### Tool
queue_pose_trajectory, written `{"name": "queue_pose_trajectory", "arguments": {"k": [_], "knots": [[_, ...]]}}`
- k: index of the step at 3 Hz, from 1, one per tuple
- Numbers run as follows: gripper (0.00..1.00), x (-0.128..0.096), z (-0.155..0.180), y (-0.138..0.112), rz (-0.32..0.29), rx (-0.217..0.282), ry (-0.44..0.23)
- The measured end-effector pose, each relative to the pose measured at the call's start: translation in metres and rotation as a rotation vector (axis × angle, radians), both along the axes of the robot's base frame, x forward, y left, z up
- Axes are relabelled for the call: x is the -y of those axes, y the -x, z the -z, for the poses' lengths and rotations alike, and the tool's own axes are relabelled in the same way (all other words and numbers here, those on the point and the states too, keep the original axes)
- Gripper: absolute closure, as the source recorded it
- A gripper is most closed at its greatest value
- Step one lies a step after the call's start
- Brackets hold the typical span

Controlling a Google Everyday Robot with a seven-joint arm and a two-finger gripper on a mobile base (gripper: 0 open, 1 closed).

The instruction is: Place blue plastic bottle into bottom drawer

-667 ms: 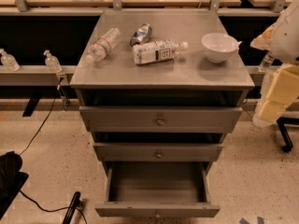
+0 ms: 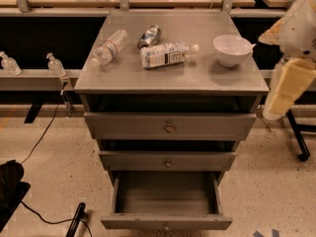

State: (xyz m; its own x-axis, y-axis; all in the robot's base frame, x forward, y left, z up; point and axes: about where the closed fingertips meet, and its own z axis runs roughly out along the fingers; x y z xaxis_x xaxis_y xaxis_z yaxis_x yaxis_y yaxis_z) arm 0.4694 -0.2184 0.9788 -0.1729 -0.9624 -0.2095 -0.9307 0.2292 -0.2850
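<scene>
The blue plastic bottle (image 2: 165,55) lies on its side at the middle of the grey cabinet top (image 2: 197,80), with its white cap pointing right. The bottom drawer (image 2: 166,222) is pulled open and its inside looks empty. The two shallower drawers above it are partly open. A cream and white part of my arm (image 2: 290,83) shows at the right edge, beside the cabinet's right side. My gripper is in view.
A slimmer clear bottle (image 2: 108,46) lies at the top's left. A crushed can (image 2: 149,35) lies behind the blue bottle. A white bowl (image 2: 232,49) stands at the right. Two small pump bottles (image 2: 54,64) stand on a rail to the left. A black cable and a dark object (image 2: 10,186) lie on the floor.
</scene>
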Motion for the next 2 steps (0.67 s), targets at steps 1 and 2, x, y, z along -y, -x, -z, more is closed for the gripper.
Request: {"name": "queue_pose_trajectory", "arguments": {"k": [1,2], "knots": [[0.00,0.002,0.007,-0.078,-0.112,0.048,0.034],[0.00,-0.013,0.019,-0.147,-0.219,0.065,0.055]]}}
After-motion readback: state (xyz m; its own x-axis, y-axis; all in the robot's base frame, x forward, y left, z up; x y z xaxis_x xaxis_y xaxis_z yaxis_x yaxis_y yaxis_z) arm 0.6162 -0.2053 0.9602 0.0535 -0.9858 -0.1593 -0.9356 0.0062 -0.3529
